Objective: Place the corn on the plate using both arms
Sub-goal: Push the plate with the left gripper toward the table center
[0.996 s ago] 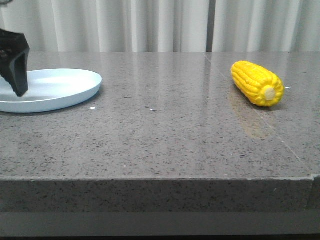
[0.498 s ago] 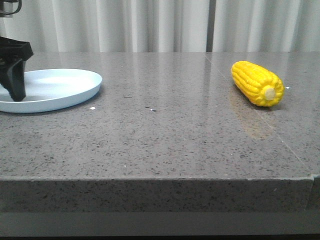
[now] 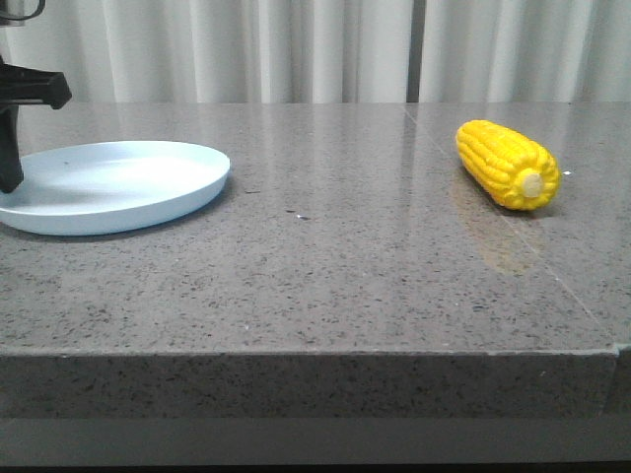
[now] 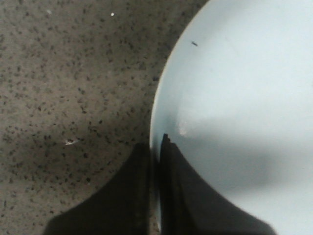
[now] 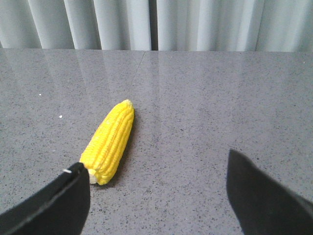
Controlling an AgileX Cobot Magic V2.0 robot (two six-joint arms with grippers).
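Corn is not on the plate yet. On the left, the left gripper [image 4: 155, 191] has its fingers pinched together on the plate's [image 3: 148, 197] rim, one finger inside the rim and one outside on the grey speckled worktop [image 3: 325, 266]. Compared with a moment ago the plate has slid to the right along the worktop, its right edge now reaching further toward the middle, and the black gripper sits nearer the left edge of the front view. Well apart from it, on the right side of the worktop, the corn [image 3: 507, 164] lies on its side exactly where it was, pale stub end toward the front. The right gripper [image 5: 156, 191] is still well away from it, fingers spread wide apart.
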